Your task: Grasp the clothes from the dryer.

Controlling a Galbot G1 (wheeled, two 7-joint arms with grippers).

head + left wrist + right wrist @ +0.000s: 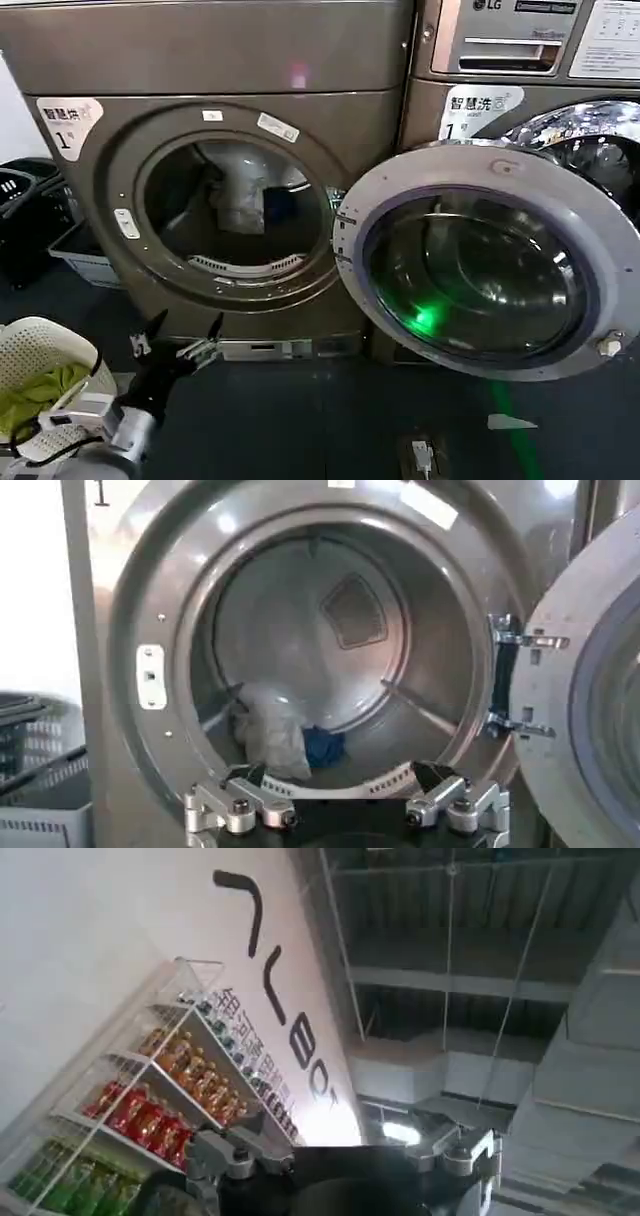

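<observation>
— What writing shows?
— The dryer (250, 130) has a white corner label (68, 122) with Chinese characters and "1"; the next machine (520, 50) reads "LG".
— The arm?
— The left pincer (180, 340) hangs low before the open porthole, fingers spread, empty.
— The clothes (275, 735)?
— Deep in the drum, the door (490, 260) swung right, leaving clear room.

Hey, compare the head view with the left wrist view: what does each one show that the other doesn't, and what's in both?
Head view alone: the left claw open and low in front of the dryer, a white basket holding a yellow-green cloth, and the LG machine beside the dryer.

Left wrist view alone: the drum's back wall with its vent grille, and the door hinges close up.

Both: the open porthole with the clothes inside, a white bundle with a dark blue piece, and the swung-open door.
</observation>
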